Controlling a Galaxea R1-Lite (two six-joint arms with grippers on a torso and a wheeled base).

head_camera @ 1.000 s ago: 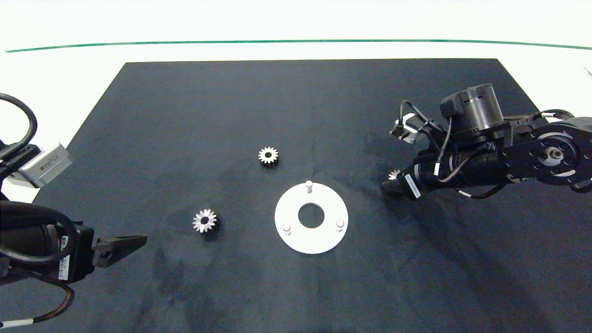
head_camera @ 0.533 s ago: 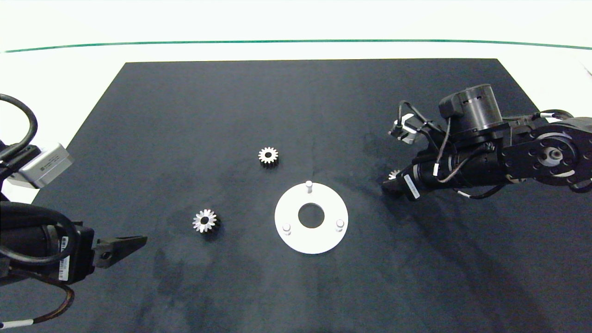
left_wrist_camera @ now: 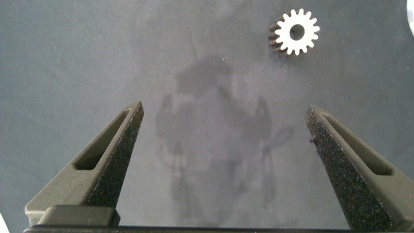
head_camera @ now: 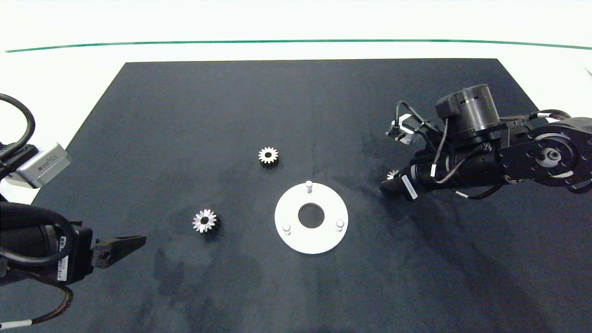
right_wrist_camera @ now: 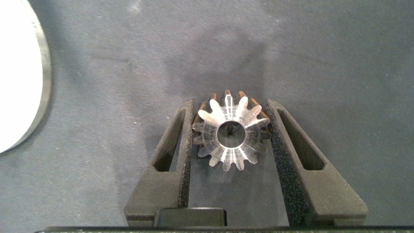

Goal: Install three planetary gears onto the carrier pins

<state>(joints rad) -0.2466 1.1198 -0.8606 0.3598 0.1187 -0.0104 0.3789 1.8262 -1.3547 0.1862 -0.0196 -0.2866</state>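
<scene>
Silvery gear (right_wrist_camera: pixel 229 134) clamped in right end effector (right_wrist_camera: pixel 231 145), arm low over mat; left end effector (left_wrist_camera: pixel 226 145) wide open, empty.

White counter (head_camera: pixel 296 51), very bright, almost washed out along the far side. A thin green line (head_camera: pixel 296 41) runs across it near the far edge, bowing slightly down toward both ends. A large dark mat (head_camera: pixel 259 101), near black with a blue-grey tint, covers most of the counter; its far edge is straight and its side edges splay outward toward the near side. The mat surface is matte and fuzzy, with darker blotches and smudges (head_camera: pixel 203 273), most visible on the near half. Strong overhead light, soft shadows on the mat. No walls, floor or windows in view.
</scene>
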